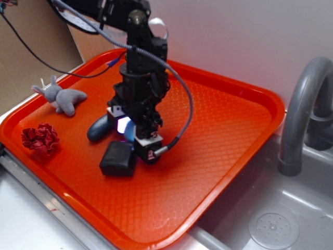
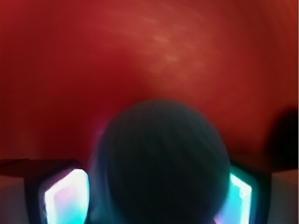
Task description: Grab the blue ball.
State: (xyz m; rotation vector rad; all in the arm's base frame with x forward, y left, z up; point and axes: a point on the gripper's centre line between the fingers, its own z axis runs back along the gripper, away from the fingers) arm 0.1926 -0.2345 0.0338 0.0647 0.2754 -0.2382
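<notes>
The blue ball [image 2: 161, 163] was seen in the wrist view lying between the two lit fingers [image 2: 67, 196] of the claw [image 2: 154, 200], filling the space between them, with the orange tray [image 1: 223, 156] behind it. In the exterior view only a small bluish glimpse of it could be made out under the claw [image 1: 130, 133], near the middle of the tray, between the dark blue-grey capsule [image 1: 99, 130] and the black block [image 1: 118, 159].

The fingers were set close on both flanks of the ball, but whether they were already pressing on it could not be told from the blurred wrist view.

The step in hand was judged to be the closing on the ball. It would be done well if the fingers were brought together evenly on the widest part, firmly enough to bite into the soft ribbed surface, and if the block just beside were left undisturbed before any lift was made.

The arm was held nearly upright over the tray, wrist pointed straight down, with the claw lowered almost to the tray floor.
</notes>
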